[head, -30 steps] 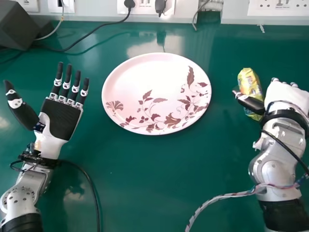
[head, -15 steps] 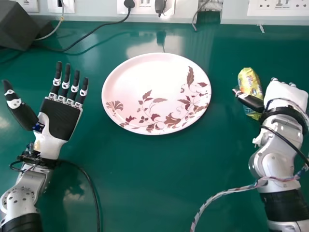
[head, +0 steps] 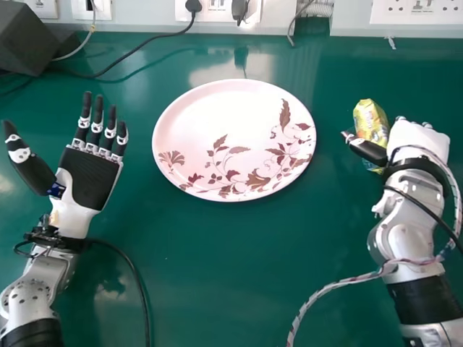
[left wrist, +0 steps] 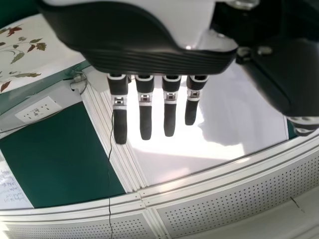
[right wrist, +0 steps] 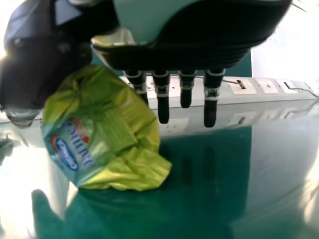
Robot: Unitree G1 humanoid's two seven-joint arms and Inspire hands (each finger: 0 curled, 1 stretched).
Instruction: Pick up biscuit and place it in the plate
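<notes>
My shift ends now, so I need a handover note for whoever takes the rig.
Left hand: open, beside the plate's left.
Right hand: fingers straight, biscuit by its thumb; a firm grip can't be confirmed.
Biscuit: still wrapped, right of the plate.
Plate: on the table, biscuit not on it.
Done: right hand is at the biscuit.
Left: secure it, carry it over, place it in the plate.

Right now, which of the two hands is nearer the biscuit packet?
The right hand: its thumb overlaps the packet in the head view, while the left hand is on the other side of the plate.
</notes>
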